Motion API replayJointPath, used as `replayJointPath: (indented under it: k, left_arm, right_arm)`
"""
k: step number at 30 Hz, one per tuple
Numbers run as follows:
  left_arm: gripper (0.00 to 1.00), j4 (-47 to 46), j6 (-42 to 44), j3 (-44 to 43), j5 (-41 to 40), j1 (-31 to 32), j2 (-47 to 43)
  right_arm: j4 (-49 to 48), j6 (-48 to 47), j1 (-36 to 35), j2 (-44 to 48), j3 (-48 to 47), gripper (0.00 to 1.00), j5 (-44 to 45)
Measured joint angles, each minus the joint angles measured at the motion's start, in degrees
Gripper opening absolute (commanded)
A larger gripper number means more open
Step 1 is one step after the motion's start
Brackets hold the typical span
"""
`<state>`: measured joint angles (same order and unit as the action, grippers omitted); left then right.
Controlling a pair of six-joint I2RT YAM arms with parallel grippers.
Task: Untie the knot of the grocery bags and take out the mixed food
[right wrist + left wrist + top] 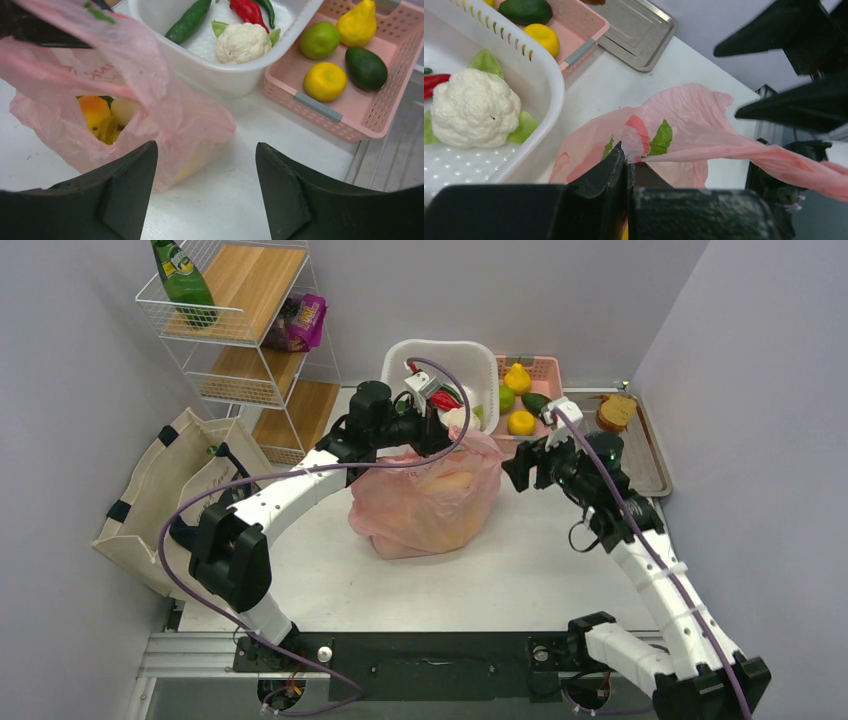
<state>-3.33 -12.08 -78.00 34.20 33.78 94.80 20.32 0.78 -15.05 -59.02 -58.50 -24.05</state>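
The thin pink plastic bag [425, 505] sits mid-table, its mouth pulled open. My left gripper [437, 430] is shut on the bag's top edge [629, 157] and holds it up. A stretched pink handle strand [784, 160] runs to the right. I see no tied knot. Inside the bag the right wrist view shows an orange fruit [92, 110], a pale round fruit [125, 107] and something yellow [107, 130]. My right gripper [515, 468] is open and empty [205, 150], just right of the bag. The beige tote [160, 495] lies at the left. A green bottle [185, 280] stands on the shelf.
A white basket [440, 365] with cauliflower [474, 107] and red pepper stands behind the bag, next to a pink basket [530, 390] of fruit. A metal tray [640, 440] is at the far right. A wire shelf [240, 340] holds a purple packet [300, 322].
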Motion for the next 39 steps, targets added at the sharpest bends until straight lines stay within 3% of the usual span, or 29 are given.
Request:
replayJointPath:
  k: [4,9,15,26,30,32,34,39]
  left_arm:
    - [0.0,0.2,-5.9,0.0,-2.3,0.0,-0.1]
    - [0.0,0.3,-10.2,0.0,-2.9,0.0,-0.1]
    - [0.0,0.3,-13.2,0.0,-2.8,0.0,-0.1]
    - [0.0,0.2,-15.1,0.1,-2.8,0.0,-0.1]
    - [0.0,0.2,-15.8,0.1,-2.7,0.0,-0.1]
    - [0.0,0.2,-16.0,0.2,-2.5,0.0,-0.1]
    - [0.0,0.1,-16.0,0.2,-2.2,0.0,-0.1]
    - [0.0,0.0,-15.8,0.6,-1.6,0.0,-0.1]
  right_arm:
    - [-3.6,-2.2,-7.3,8.2,6.1,0.69,6.3]
    - [-12.1,-7.9,-17.8,7.8,6.5,0.67,13.2]
    - [-19.9,-13.6,-20.3,2.6,7.5,0.56,17.6]
    - [-23.1,-20.6,-25.2,0.8,7.5,0.57,17.1]
    - [-23.2,-22.4,-26.3,0.6,7.5,0.4,17.0]
    - [-22.9,-23.1,-26.3,0.1,7.5,0.18,17.1]
    - [-22.1,-23.7,-26.2,-0.1,7.5,0.03,17.2]
    - [-20.4,-22.9,-25.1,-0.1,6.6,0.0,17.2]
